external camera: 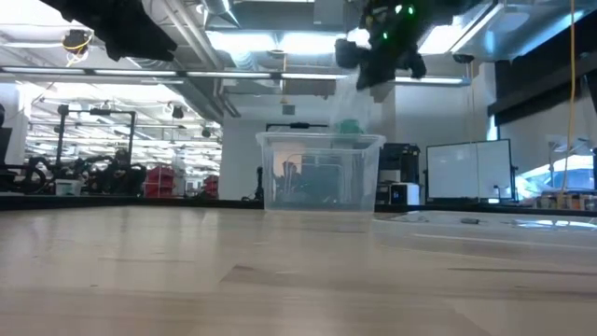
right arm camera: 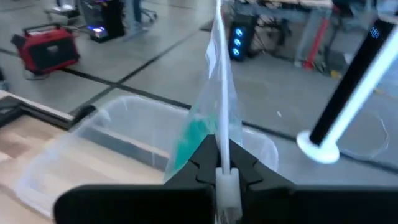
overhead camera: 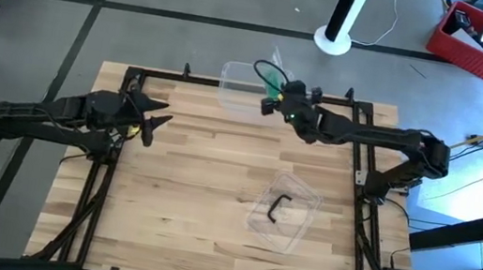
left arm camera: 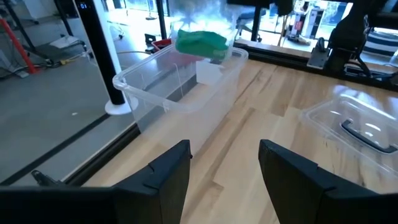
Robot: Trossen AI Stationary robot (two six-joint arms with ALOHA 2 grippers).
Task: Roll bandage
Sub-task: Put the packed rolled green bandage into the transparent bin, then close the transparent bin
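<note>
The bandage (left arm camera: pixel 200 42) is teal-green and sits inside a clear plastic wrapper (right arm camera: pixel 214 93), hanging in the air over the far end of the clear bin (overhead camera: pixel 240 88) at the desk's (overhead camera: pixel 193 213) back edge. It is not loose yet: the right wrist view shows it as a green patch behind the film, so it seems the packet is being brought over the bin to be dropped in, before any rolling can start.

The right hand (right arm camera: pixel 222 163) is pinched tight on the wrapper, its fingers closed on a thin fold of film rather than on the fabric itself. Gripping the edge lets the packet dangle below, which probably explains why the bandage hangs low and tilted.

The left hand (left arm camera: pixel 224 168) hovers over the desk's left side, well apart from the packet, fingers partly open and holding nothing. It faces the bin, staying idle while the right hand handles the packet.

Nearer the front of the desk lies the bin's clear lid (overhead camera: pixel 283 212), set aside with its dark handle up.
</note>
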